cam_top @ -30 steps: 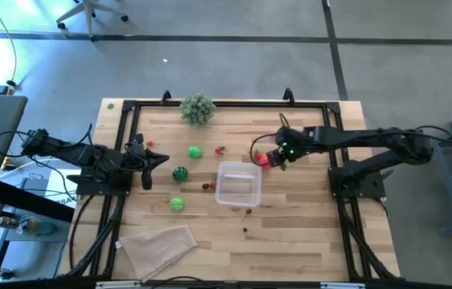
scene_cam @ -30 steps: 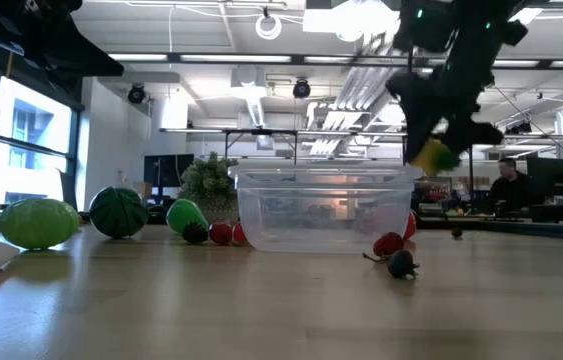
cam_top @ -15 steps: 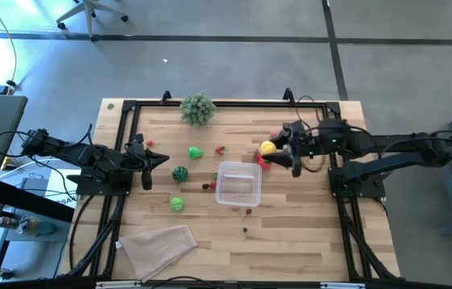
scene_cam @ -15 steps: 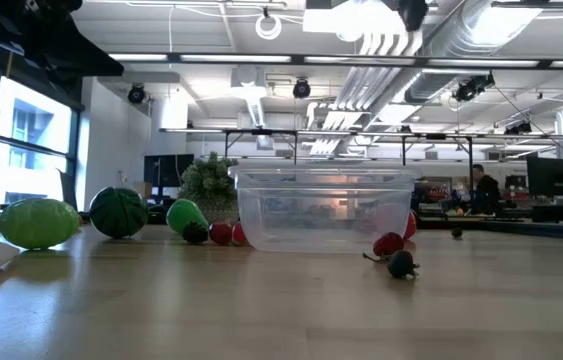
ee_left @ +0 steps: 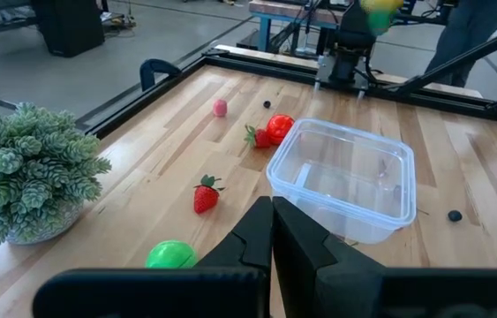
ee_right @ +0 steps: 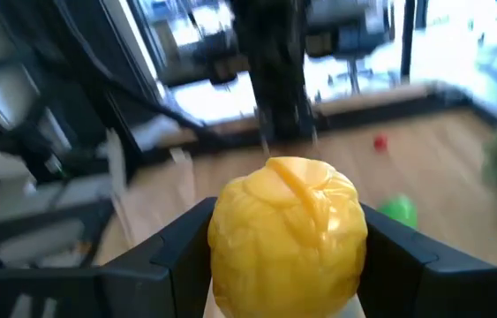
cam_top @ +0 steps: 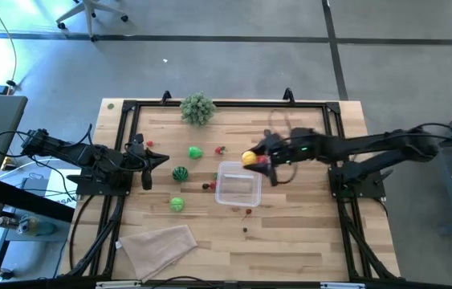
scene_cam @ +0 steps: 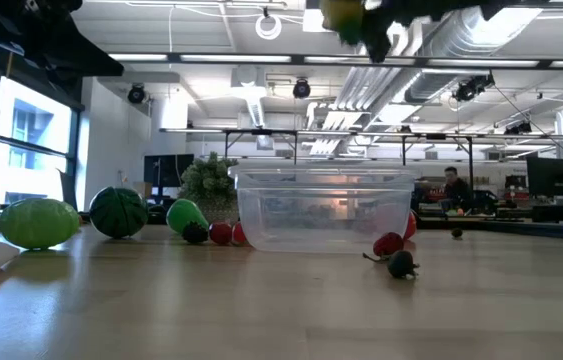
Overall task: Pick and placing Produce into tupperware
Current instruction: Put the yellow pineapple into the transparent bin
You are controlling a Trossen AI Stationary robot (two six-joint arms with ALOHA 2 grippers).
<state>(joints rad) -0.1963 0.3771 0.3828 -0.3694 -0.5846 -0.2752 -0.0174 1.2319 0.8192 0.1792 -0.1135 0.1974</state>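
Observation:
My right gripper [cam_top: 253, 158] is shut on a yellow ribbed toy fruit [cam_top: 248, 157], high above the table at the far right corner of the clear tupperware [cam_top: 238, 184]. In the low view the fruit [scene_cam: 343, 14] shows at the top, above the tupperware [scene_cam: 321, 210]. Green balls [cam_top: 196, 152] [cam_top: 180, 172] [cam_top: 177, 204], strawberries [cam_top: 221, 149] and a red tomato [ee_left: 279, 128] lie on the wood. My left gripper [cam_top: 164, 160] waits shut at the table's left side. My right gripper pinches the yellow fruit [ee_right: 288, 231] between its two fingers [ee_right: 176, 258], one on each side of its body. The fingers come about level from the table's right. The fruit is lifted clear of the table.
A bushy grey-green plant [cam_top: 197, 107] stands at the far edge. A beige folded cloth [cam_top: 159, 245] lies near the front left. Small dark and red bits [cam_top: 248, 212] [cam_top: 206, 185] sit close to the tupperware. A black frame [cam_top: 129, 107] borders the table.
My right gripper has risen from a little above the table to the right of the tupperware, carrying the yellow fruit up, then moved toward the table's left until it is over the tupperware's far right corner. It has stayed shut on the fruit.

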